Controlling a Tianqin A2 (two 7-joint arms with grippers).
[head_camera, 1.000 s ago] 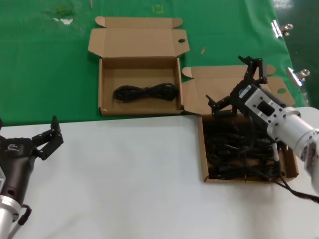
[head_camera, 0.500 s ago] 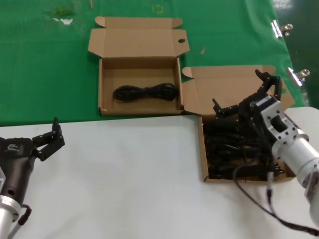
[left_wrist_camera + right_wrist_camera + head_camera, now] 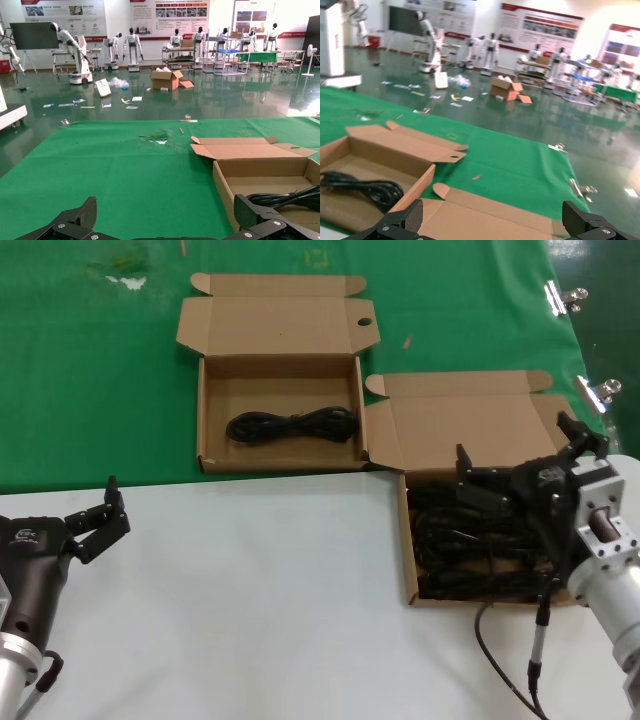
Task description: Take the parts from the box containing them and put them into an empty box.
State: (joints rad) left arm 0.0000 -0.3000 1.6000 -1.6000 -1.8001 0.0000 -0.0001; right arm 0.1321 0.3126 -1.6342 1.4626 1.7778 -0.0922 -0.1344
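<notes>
The box containing the parts [image 3: 408,540] lies at the right on the white table, lid back, with a heap of black cables [image 3: 470,540] in it. My right gripper [image 3: 520,455] hangs open over that box's far edge and lid [image 3: 485,215], holding nothing. The other box [image 3: 280,390] sits farther back on the green cloth and holds one cable bundle [image 3: 292,425], which also shows in both wrist views [image 3: 285,197] [image 3: 365,187]. My left gripper [image 3: 105,520] waits open and empty at the near left, short of the cloth's edge [image 3: 167,220].
Two metal clips [image 3: 565,297] [image 3: 600,390] lie on the green cloth [image 3: 80,360] at the far right. The white table [image 3: 250,590] spreads between the two arms. A cable from my right arm [image 3: 535,660] dangles in front of the full box.
My right gripper has swung right and back toward me over the full box, staying open and empty. The left arm has not moved.
</notes>
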